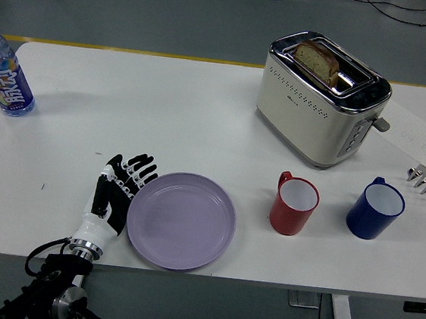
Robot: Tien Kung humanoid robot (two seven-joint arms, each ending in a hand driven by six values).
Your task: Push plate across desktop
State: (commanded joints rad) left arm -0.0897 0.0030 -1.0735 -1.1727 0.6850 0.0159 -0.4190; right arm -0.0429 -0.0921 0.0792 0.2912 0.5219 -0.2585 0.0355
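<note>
The purple plate (pixel 181 220) lies near the table's (pixel 164 116) near edge, its left rim touching the left hand's (pixel 118 191) outstretched, slightly spread fingers (pixel 137 168), which hold nothing.

single head view, high on the robot's side, looking forward and down over white table (pixel 165 109)

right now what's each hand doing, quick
Left hand: open, fingers flat, held against the left rim of the round lilac plastic plate, gripping nothing.
Right hand: not in view.
</note>
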